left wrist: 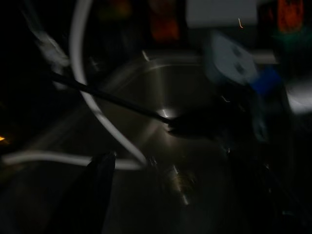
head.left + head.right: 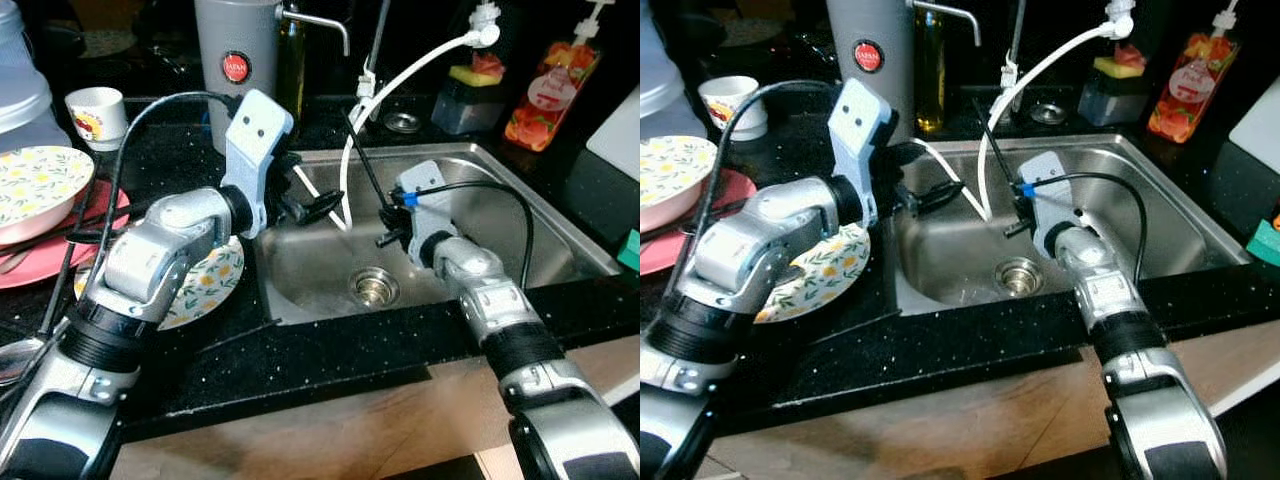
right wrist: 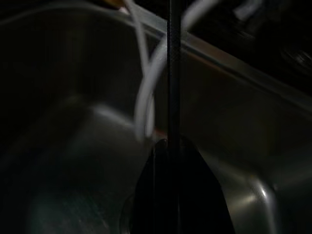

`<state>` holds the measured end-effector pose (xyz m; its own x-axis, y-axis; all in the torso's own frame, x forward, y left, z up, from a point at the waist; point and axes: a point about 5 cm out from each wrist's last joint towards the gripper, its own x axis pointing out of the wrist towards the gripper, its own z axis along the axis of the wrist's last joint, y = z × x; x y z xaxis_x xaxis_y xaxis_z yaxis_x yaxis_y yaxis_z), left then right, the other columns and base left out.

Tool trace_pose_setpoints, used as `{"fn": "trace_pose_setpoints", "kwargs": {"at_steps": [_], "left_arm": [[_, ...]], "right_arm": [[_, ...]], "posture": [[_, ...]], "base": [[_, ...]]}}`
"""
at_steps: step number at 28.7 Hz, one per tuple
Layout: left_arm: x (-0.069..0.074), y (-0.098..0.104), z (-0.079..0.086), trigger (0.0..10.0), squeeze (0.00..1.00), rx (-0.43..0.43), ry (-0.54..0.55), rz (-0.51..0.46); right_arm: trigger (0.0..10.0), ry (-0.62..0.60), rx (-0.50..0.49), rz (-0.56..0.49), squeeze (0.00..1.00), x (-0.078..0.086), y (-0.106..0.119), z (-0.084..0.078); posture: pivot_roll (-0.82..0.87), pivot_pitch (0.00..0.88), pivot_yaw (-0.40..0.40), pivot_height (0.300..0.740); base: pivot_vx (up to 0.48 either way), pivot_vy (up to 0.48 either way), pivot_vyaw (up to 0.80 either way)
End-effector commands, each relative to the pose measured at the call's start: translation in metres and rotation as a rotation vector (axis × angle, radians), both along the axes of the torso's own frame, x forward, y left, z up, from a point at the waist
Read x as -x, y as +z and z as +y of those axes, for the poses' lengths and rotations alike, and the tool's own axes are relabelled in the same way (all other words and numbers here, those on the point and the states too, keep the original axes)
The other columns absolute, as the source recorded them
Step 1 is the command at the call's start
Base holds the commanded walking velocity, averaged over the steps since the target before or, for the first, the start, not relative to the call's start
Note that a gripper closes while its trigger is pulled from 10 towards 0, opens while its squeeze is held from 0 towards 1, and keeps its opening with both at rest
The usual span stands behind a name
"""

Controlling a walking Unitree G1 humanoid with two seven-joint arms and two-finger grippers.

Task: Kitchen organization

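A thin black stick, probably a chopstick, is held upright over the steel sink by the right gripper, whose jaws are clenched on its lower end. In the right wrist view the stick is seen rising straight from between the closed fingers. It seems to be kept clear of the basin so that it can be carried off and put away.

The left gripper is held over the left part of the sink, just beside a white hose that hangs down into the basin. Its fingers look parted, with nothing gripped, as if ready to take the stick or push the hose aside.

On the black counter to the left, a flowered plate lies under the left arm, and a flowered bowl is stacked on a pink plate. A small cup and a grey canister stand behind. The drain is seen open in the sink floor.
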<state>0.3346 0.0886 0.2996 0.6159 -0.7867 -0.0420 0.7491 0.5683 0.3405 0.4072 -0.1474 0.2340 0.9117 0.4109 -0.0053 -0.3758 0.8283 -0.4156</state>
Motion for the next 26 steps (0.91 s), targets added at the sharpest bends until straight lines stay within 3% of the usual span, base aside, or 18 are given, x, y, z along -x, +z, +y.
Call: {"fn": "trace_pose_setpoints", "kwargs": {"at_steps": [1, 6, 10, 11, 12, 13, 14, 16, 17, 18, 19, 26], "left_arm": [[0.002, -0.005, -0.001, 10.0, 0.0, -0.054, -0.006, -0.007], [0.004, -0.011, -0.001, 10.0, 0.0, -0.098, -0.013, 0.005], [0.005, -0.013, 0.001, 10.0, 0.0, -0.099, -0.009, 0.027], [0.005, -0.014, 0.002, 10.0, 0.0, -0.103, -0.004, 0.034], [0.005, -0.014, 0.002, 10.0, 0.0, -0.103, -0.004, 0.034], [0.005, -0.015, 0.003, 10.0, 0.0, -0.108, 0.0, 0.042], [0.005, -0.017, 0.003, 10.0, 0.0, -0.109, -0.002, 0.054], [0.005, -0.018, 0.003, 10.0, 0.0, -0.109, -0.003, 0.062], [0.005, -0.02, 0.004, 10.0, 0.0, -0.118, -0.004, 0.077], [0.005, -0.02, 0.004, 10.0, 0.0, -0.118, -0.004, 0.077], [0.005, -0.023, 0.005, 10.0, 0.0, -0.134, 0.004, 0.09], [0.001, -0.03, 0.01, 10.0, 0.0, -0.192, 0.047, 0.116]], "right_arm": [[0.0, 0.022, 0.064, 0.012, 0.0, -0.001, -0.008, 0.004], [0.0, 0.048, 0.146, 0.035, 0.0, -0.004, -0.015, 0.011], [0.3, 0.06, 0.155, 0.057, 0.0, -0.004, -0.015, 0.012], [3.2, 0.074, 0.151, 0.081, 0.0, -0.005, -0.016, 0.013], [3.2, 0.074, 0.151, 0.081, 0.0, -0.005, -0.016, 0.013], [4.2, 0.085, 0.143, 0.103, 0.0, -0.006, -0.016, 0.013], [4.6, 0.1, 0.128, 0.127, 0.0, -0.006, -0.015, 0.013], [4.8, 0.113, 0.111, 0.148, 0.0, -0.006, -0.015, 0.014], [8.9, 0.131, 0.101, 0.172, 0.0, -0.006, -0.016, 0.014], [8.9, 0.131, 0.101, 0.172, 0.0, -0.006, -0.016, 0.014], [10.0, 0.153, 0.1, 0.191, 0.0, -0.005, -0.017, 0.014], [10.0, 0.209, 0.078, 0.241, 0.0, -0.004, -0.018, 0.016]], "posture": [[-0.02, 0.114, -0.036, 0.74], [-0.02, 0.122, -0.044, 0.74], [-0.02, 0.124, -0.047, 0.74], [-0.02, 0.124, -0.049, 0.74], [-0.02, 0.124, -0.049, 0.74], [-0.02, 0.124, -0.049, 0.74], [-0.02, 0.124, -0.05, 0.74], [-0.02, 0.124, -0.05, 0.74], [-0.02, 0.125, -0.053, 0.74], [-0.02, 0.125, -0.053, 0.74], [-0.02, 0.124, -0.054, 0.74], [-0.02, 0.117, -0.056, 0.74]], "base": [[0.0, 0.0, 0.0], [0.0, 0.0, 0.0], [0.0, 0.0, 0.0], [0.0, 0.0, 0.0], [0.0, 0.0, 0.0], [0.0, 0.0, 0.0], [0.0, 0.0, 0.0], [0.0, 0.0, 0.0], [0.0, 0.0, 0.0], [0.0, 0.0, 0.0], [0.0, 0.0, 0.0], [0.0, 0.0, 0.0]]}}
